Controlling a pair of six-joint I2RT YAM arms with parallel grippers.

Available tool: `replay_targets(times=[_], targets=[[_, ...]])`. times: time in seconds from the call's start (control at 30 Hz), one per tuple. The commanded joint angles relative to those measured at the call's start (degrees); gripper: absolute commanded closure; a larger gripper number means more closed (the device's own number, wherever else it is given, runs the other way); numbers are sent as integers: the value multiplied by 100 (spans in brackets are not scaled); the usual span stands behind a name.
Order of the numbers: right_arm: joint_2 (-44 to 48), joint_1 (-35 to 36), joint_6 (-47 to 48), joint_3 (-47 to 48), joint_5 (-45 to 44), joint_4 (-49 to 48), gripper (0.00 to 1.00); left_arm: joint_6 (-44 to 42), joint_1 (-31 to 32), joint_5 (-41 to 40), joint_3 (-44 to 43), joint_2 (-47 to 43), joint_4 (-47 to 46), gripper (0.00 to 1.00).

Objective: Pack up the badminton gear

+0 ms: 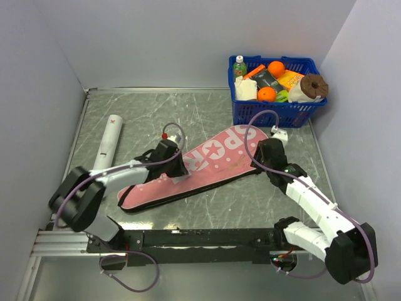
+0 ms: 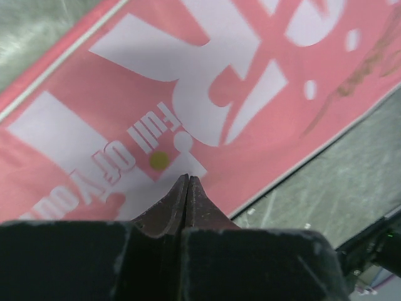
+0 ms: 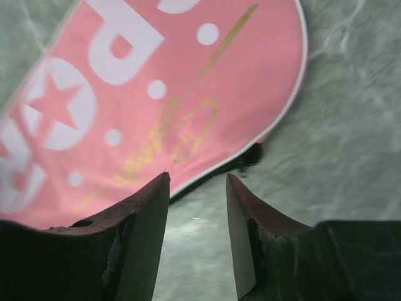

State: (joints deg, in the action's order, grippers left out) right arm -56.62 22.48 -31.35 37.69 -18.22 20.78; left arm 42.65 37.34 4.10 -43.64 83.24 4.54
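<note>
Looks mostly packed: pink bag [image 1: 216, 158] lies flat mid-table, with no rackets or shuttlecock in sight, so I'd guess they're inside. White tube [image 1: 108, 143] lies out at the far left, not packed. Left gripper [image 2: 188, 180] is pressed together over the bag, and right gripper [image 3: 197, 180] is spread at its right end.

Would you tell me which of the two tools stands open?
The right tool, fingers apart at the pink bag's rounded end; the left tool is pinched shut.

The pink racket-shaped fabric bag [image 1: 210, 164] carries white letters, a star, dots and a gold scribble. The grey marbled counter [image 1: 144, 113] is veined white. The long round tube [image 1: 108, 143] is white.
</note>
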Motion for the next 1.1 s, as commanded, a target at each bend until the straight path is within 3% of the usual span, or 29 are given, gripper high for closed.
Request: replay_targets(times=[0.0, 0.17, 0.5, 0.8, 1.07], targets=[[-322, -270, 1720, 309, 486, 216, 50, -55, 71, 109, -312, 648, -305, 99], [-1015, -534, 1659, 274, 749, -29, 51, -3, -25, -6, -303, 1167, -409, 99], [-1676, -666, 1545, 739, 1110, 313, 51, 121, -965, 495, 57, 1423, -1121, 99], [-1985, -675, 1167, 898, 1706, 603, 51, 111, -1045, 847, 83, 1432, -1288, 99], [-2248, -675, 1131, 810, 1699, 744, 52, 129, -1045, 1023, 119, 1388, -1420, 99]])
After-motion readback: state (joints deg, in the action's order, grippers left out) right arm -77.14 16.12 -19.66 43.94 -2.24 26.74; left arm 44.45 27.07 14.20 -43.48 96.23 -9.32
